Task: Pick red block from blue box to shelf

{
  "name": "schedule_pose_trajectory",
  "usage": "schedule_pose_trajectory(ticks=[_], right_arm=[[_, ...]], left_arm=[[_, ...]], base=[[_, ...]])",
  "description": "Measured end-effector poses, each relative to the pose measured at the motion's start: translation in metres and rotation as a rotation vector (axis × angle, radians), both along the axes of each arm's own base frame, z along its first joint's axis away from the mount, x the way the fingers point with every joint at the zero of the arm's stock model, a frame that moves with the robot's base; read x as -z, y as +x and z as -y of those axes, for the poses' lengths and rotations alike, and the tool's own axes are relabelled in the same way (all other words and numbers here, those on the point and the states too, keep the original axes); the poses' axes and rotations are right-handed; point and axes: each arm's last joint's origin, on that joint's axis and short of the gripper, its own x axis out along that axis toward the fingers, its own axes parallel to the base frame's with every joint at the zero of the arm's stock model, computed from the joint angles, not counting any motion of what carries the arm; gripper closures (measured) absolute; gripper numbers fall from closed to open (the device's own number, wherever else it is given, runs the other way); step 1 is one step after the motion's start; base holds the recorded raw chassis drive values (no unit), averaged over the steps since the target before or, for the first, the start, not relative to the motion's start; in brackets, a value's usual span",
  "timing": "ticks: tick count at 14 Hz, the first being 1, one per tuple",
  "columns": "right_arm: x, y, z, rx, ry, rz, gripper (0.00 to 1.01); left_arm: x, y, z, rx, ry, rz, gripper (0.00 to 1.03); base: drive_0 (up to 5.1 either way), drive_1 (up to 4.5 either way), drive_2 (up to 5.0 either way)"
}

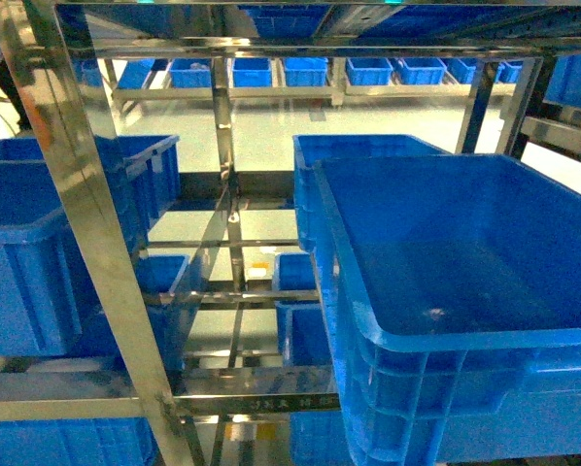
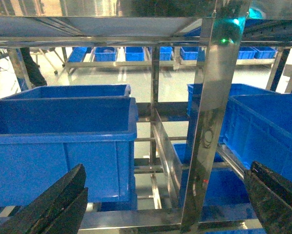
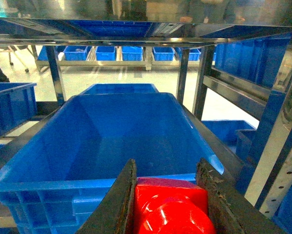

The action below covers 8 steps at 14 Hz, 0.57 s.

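Holding the small glossy red plastic block (image 3: 169, 207) clamped in the right pincer (image 3: 168, 204), just short of the near rim of a large dark blue ribbed plastic crate (image 3: 121, 141) on the tall stainless-steel shelf (image 1: 86, 214). Judging the pick finished and the carry nearly over; left to do: reach in over a tier, lower, release. Showing a rounded stud face toward the wrist camera, so probably lying with the stud axis along the pincer's reach; body looks squarish, long axis not clear. Left pincer (image 2: 168, 200) spread wide apart, nothing between its dark fingers (image 2: 63, 200), idle before the rack. Light turquoise blue box not in view anywhere.
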Motion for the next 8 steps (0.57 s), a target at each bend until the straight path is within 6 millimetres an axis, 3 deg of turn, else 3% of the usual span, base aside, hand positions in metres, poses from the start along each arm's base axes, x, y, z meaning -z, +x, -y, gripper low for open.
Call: schedule_pose_trajectory(ticks=[8], right_arm=[[0.0000,0.0000,0.0000,0.000,0.000,0.000,0.72]], left_arm=[[0.0000,0.0000,0.0000,0.000,0.000,0.000,0.05]], base=[[0.0,0.00,0.0]])
